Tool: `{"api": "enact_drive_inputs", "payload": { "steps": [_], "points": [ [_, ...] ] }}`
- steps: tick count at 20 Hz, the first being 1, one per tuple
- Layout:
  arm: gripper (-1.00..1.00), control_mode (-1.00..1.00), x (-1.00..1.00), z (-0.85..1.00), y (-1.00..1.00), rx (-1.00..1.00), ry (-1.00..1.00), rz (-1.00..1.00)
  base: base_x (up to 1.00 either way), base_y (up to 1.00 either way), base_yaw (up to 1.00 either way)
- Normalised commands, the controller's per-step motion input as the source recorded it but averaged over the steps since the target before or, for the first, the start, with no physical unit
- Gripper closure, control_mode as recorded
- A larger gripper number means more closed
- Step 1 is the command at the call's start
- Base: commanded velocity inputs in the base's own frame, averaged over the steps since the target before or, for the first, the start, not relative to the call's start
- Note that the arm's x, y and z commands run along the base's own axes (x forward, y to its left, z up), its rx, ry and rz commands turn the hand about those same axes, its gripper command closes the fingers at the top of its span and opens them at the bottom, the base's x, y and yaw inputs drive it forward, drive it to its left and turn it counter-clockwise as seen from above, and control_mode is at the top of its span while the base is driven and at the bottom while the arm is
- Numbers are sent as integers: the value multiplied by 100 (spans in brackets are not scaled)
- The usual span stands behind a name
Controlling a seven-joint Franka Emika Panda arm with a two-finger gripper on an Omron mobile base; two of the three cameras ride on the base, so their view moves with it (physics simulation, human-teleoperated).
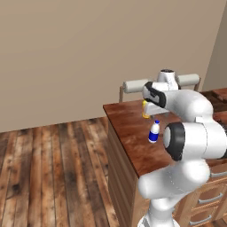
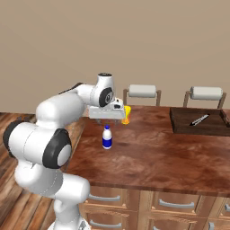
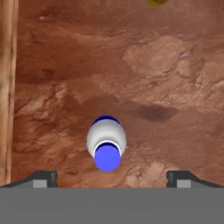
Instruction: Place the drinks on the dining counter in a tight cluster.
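Note:
A white bottle with a blue cap and label stands upright on the dining counter, near its left end. My gripper hangs straight above the bottle, open, and clear of it. In the hand view the bottle's blue cap lies between my spread fingertips, with the gripper holding nothing. A yellow cup stands a little farther back on the counter, partly behind my hand; its edge shows at the top of the hand view.
A dark board with a knife lies at the counter's far right. Two stools with grey roll backs stand behind the counter. The counter's left edge is close to the bottle. Plank floor lies to the left.

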Motion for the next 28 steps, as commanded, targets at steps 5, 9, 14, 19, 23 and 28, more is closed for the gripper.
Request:
{"api": "enact_drive_inputs", "payload": {
  "steps": [5, 9, 14, 19, 23, 28],
  "points": [
    [-100, -100, -86, 51, 0, 2, -19, 0, 0, 0, 0],
    [-100, -100, -100, 45, 1, 0, -27, 0, 0, 0, 0],
    [-100, -100, -100, 10, 18, 0, -41, 0, 0, 0, 0],
    [-100, -100, -100, 10, 28, 0, -27, 0, 0, 0, 0],
    [-100, -100, -82, 31, 25, -1, -2, 0, 0, 0, 0],
    [-100, -100, -40, 44, 10, -5, 16, 0, 0, 0, 0]
  ]
}}
